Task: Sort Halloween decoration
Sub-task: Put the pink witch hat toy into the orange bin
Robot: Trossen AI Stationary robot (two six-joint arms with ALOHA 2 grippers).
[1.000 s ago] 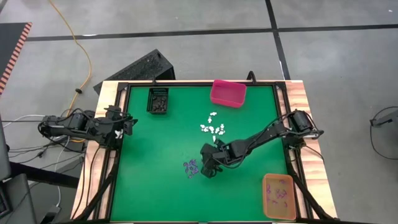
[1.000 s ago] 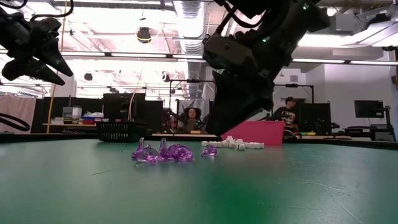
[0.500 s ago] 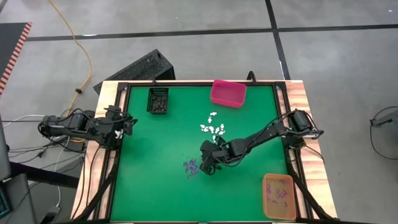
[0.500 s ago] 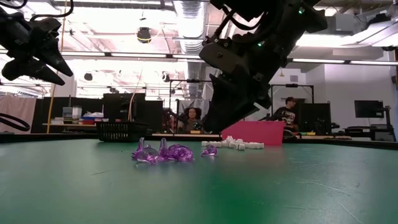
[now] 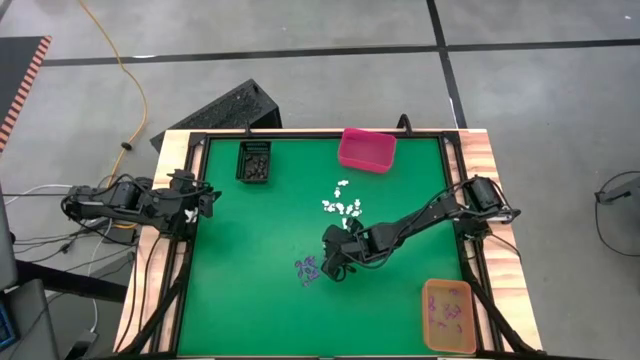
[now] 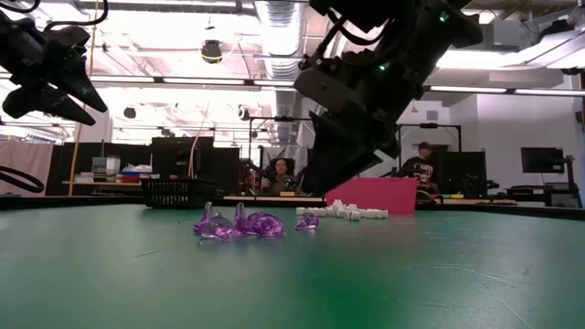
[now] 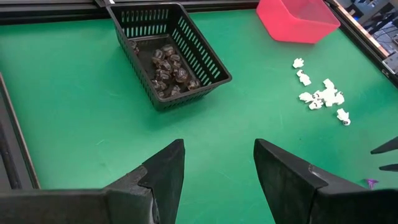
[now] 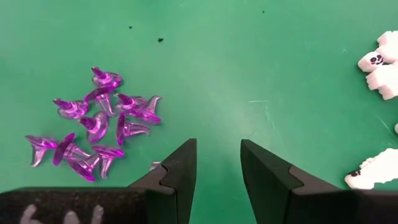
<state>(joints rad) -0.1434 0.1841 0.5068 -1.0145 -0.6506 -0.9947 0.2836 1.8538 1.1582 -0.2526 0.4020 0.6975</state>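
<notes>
Right gripper (image 8: 216,165) empty, fingers apart, hovering beside purple trinkets (image 8: 93,127); next: drop lower, pinch one. Left gripper (image 7: 217,165) apart too.

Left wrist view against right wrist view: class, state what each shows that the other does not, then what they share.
Only the left wrist view shows the black basket holding dark trinkets, the pink bin and the open left gripper. Only the right wrist view shows the full cluster of purple witch hats and the open right gripper with nothing between its fingers. Both show the green table and the white trinkets.
</notes>
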